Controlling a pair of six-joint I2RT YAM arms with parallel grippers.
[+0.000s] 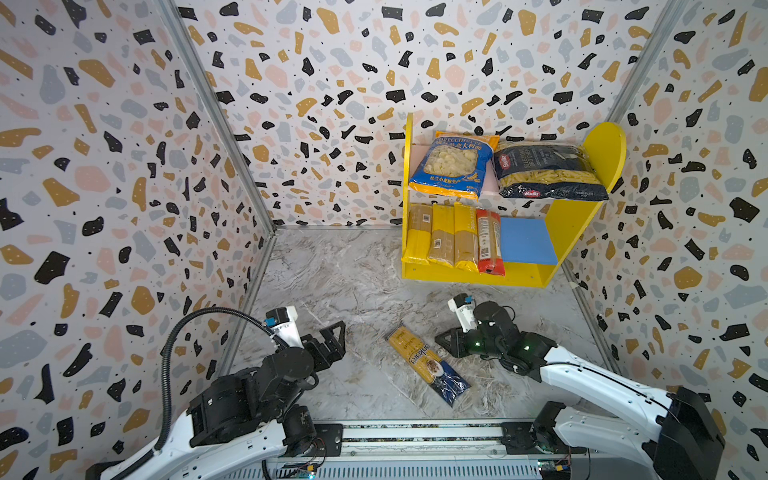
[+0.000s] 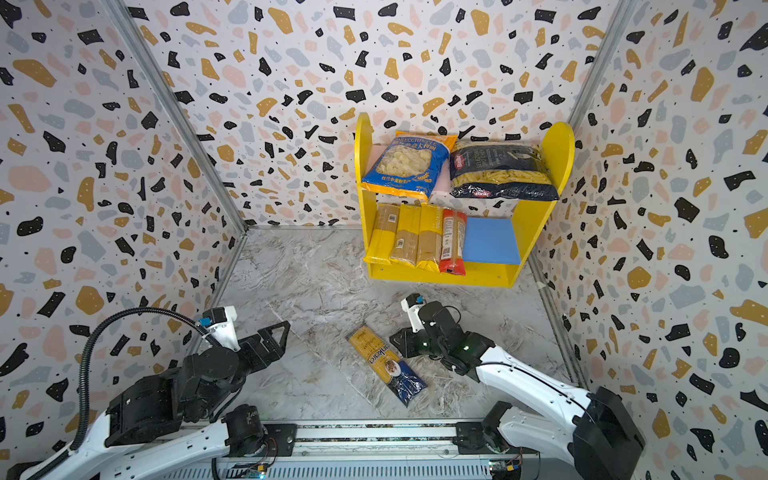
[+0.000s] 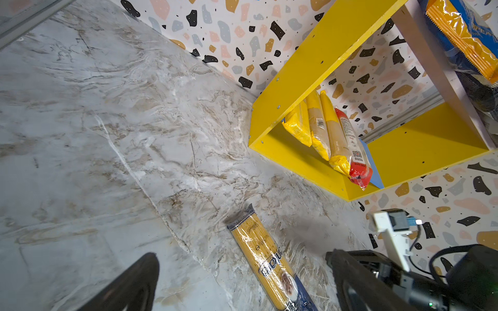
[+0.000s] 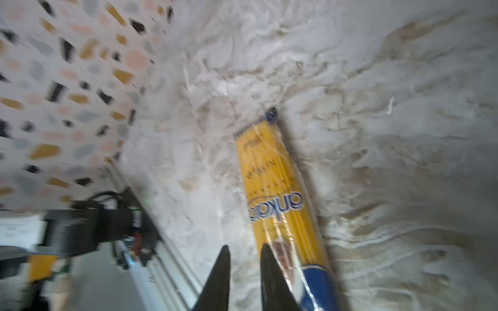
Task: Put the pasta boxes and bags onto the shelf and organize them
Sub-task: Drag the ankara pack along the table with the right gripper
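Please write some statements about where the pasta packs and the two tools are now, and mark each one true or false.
1. The blue-ended spaghetti pack lies on the table, not on the shelf. True.
2. The blue lower board holds five packs. False: it holds four, three yellow packs and one red pack.
3. The orecchiette bag and the Barilla bag lie on the pink upper board. True.
4. The right tool grips the blue-ended spaghetti pack. False: it is shut and empty, close to the pack.
5. The left tool is shut. False: it is open.
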